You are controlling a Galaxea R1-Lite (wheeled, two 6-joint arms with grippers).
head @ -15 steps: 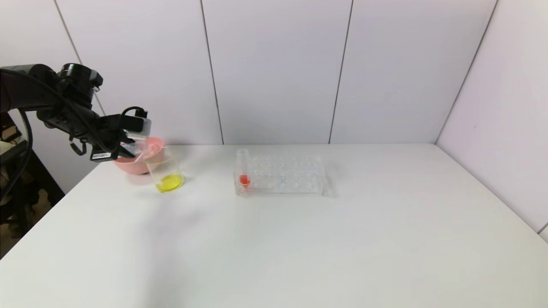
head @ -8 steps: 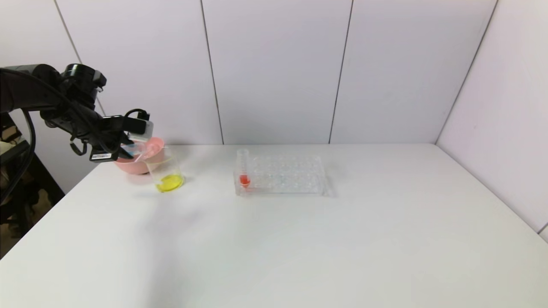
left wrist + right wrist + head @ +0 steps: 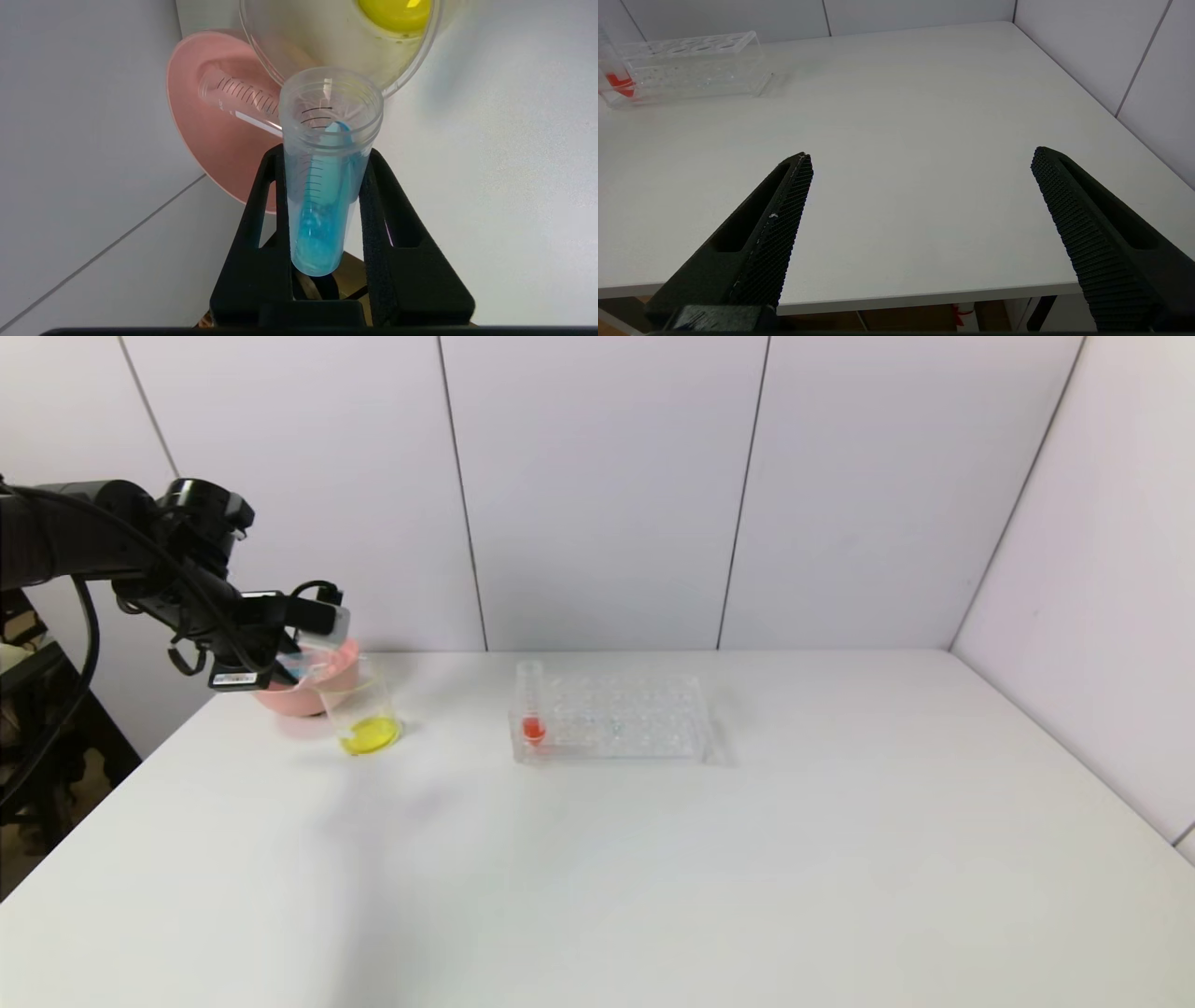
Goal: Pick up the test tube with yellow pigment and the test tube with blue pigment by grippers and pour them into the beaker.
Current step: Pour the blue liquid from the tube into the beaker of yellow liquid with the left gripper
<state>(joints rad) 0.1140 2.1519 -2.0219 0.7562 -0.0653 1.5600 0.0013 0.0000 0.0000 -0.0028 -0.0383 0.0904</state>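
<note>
Left gripper (image 3: 297, 665): at the table's far-left corner, about 10 o'clock from the table centre; jaws clamped on the test tube with blue pigment (image 3: 322, 196), one black finger (image 3: 261, 219) pressed to each side of it.
Test tube with blue pigment: tipped over, open mouth aimed at the beaker rim; blue liquid lies along its lower wall, reaching toward the mouth.
Pink bowl (image 3: 347, 663): just behind the beaker, at its 11 o'clock; a clear graduated tube (image 3: 238, 95) lies inside. No yellow shows in that tube, so cannot tell which one it is.
Beaker (image 3: 364, 714): upright on the white table (image 3: 653, 859), just below the gripper; yellow liquid pools in its bottom.
Tube rack (image 3: 611, 719): clear plastic, at 3 o'clock from the beaker, well apart from it; one tube with red liquid (image 3: 532, 709) stands upright in its left end.
Right gripper (image 3: 920, 196): hangs over the table's near-right edge, jaws spread wide, nothing between them.
</note>
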